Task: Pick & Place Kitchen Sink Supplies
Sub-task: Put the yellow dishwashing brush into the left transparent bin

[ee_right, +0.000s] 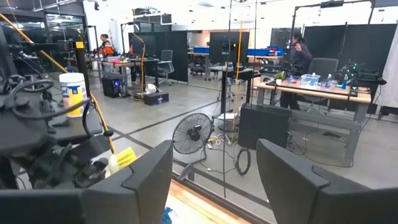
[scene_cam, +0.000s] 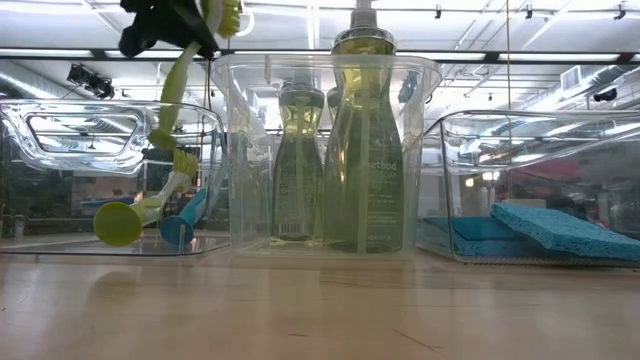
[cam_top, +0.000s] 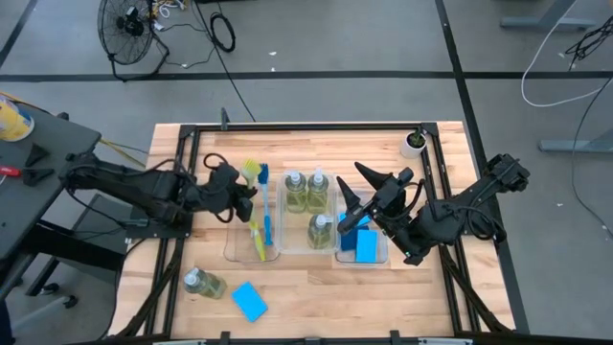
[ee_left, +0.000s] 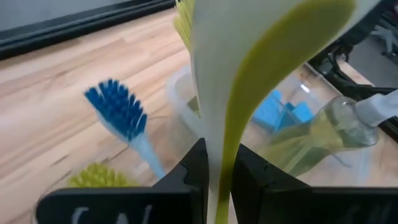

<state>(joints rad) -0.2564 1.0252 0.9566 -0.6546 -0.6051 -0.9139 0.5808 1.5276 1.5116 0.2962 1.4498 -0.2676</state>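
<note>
My left gripper (cam_top: 241,194) is shut on a yellow-green dish brush (cam_top: 254,173) above the left clear tray (cam_top: 237,251). In that tray lie another yellow-green brush (scene_cam: 120,222) and a blue brush (ee_left: 118,111). Three soap bottles (cam_top: 317,188) stand in the middle tray. Blue sponges (cam_top: 360,241) lie in the right tray. One soap bottle (cam_top: 204,283) lies on its side on the table near the front, beside a loose blue sponge (cam_top: 250,300). My right gripper (cam_top: 356,188) hangs open above the middle and right trays, holding nothing. My left gripper pinches the brush's handle (ee_left: 225,163) between its two fingers (ee_left: 198,175), close behind the head. The fingers slant downward from the table's left. The brush is lifted clear, bristles (scene_cam: 231,14) up at the gripper, and its handle (scene_cam: 172,95) hangs down over the left tray.
A small white cup (cam_top: 414,144) stands at the table's far right corner. The three clear trays sit side by side mid-table, with bare wood in front of them around the loose bottle and sponge.
</note>
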